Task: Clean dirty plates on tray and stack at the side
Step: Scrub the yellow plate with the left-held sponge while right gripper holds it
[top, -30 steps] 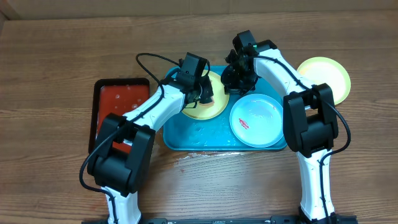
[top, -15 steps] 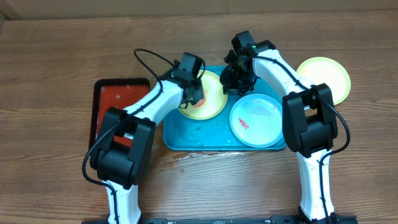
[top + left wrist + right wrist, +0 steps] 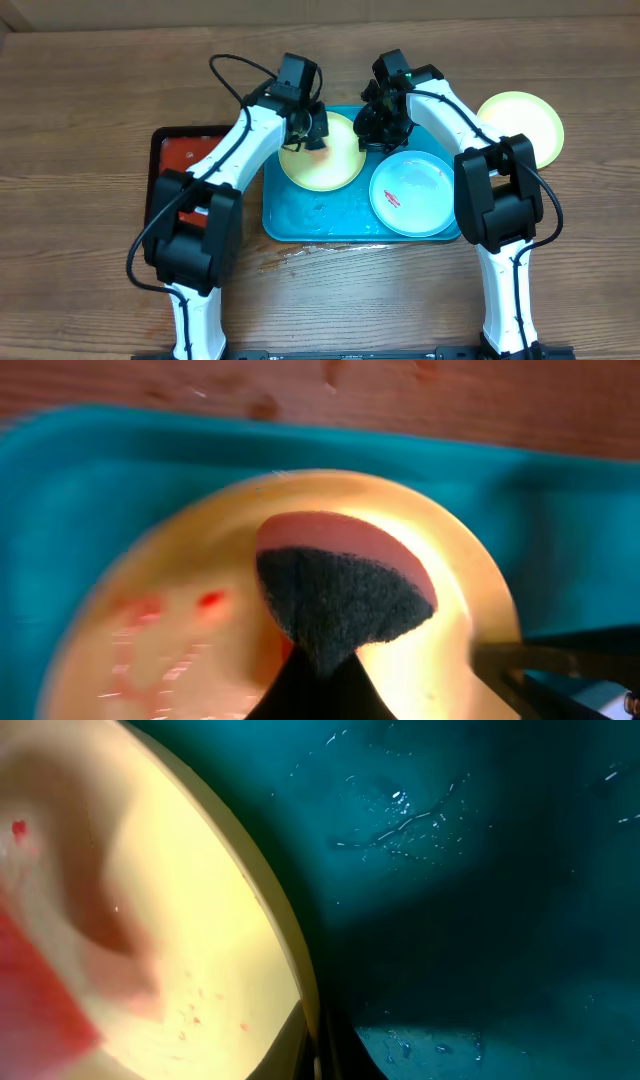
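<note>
At the far left of the wooden table (image 3: 100,80) a small rectangular black-rimmed red tray (image 3: 188,158) is seen, wet-looking and apart from the work. To its right, the left gripper (image 3: 305,128) is found clenched on a sponge (image 3: 345,595) — a pinkish foam block with a dark scouring face — which is held over the far part of a small round yellow-green plate (image 3: 325,165). This plate lies in the left half of the large turquoise plastic tray (image 3: 320,215). In the left wrist view red-orange smears (image 3: 150,615) are shown on its left part, so its cleaning is judged to be under way but not finished. At the plate's right edge the right gripper (image 3: 383,130) is set low. In the right wrist view the rim is seen running in between the dark fingers, so the gripper is judged to be closed on the rim to steady the plate, though the contact itself sits at the very border of the picture. Further right, in the right half of the tray, a small round pale blue-white plate (image 3: 415,195) lies flat with a red smear near its left side — not yet cleaned, by the look of it. At the far right, off the tray and on the table, a second yellow-green plate (image 3: 525,120) is laid. No smears can be made out on it from above, so it is taken as the one already cleaned and the start of the stack. By this reckoning one plate of three is done, one is being scrubbed, and one is left, with two yet to be stacked.
</note>
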Motion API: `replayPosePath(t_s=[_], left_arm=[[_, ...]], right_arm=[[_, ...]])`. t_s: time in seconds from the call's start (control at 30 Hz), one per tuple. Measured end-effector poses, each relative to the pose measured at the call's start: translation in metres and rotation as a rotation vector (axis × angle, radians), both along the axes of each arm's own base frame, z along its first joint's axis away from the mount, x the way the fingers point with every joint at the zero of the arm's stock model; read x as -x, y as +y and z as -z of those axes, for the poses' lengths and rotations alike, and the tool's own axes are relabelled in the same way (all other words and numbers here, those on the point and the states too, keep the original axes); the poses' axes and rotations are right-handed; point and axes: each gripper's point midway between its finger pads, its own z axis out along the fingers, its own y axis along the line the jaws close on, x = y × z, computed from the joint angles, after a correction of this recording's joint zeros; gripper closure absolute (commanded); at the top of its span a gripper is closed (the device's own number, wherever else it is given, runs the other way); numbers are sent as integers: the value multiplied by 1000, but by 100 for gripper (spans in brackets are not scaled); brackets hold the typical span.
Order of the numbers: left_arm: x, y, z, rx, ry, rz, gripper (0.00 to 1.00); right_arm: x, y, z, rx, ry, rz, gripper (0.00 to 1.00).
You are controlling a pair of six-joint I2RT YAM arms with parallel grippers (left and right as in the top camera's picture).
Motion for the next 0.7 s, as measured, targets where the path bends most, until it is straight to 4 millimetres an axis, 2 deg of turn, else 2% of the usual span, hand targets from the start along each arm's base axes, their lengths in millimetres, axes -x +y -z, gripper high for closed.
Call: replayPosePath(t_s=[0.17, 0.3, 0.5, 0.7], left_arm=[[13, -19, 38, 9, 82, 36, 96], [9, -17, 39, -5, 77, 30, 96], [2, -4, 39, -87, 43, 2, 96], [-6, 33, 37, -276, 1, -18, 96]], right_arm=[[0, 0, 0, 1, 1, 0, 96], [1, 0, 1, 0, 2, 0, 96], [0, 0, 1, -1, -2, 1, 96], [0, 0, 1, -1, -2, 1, 96]])
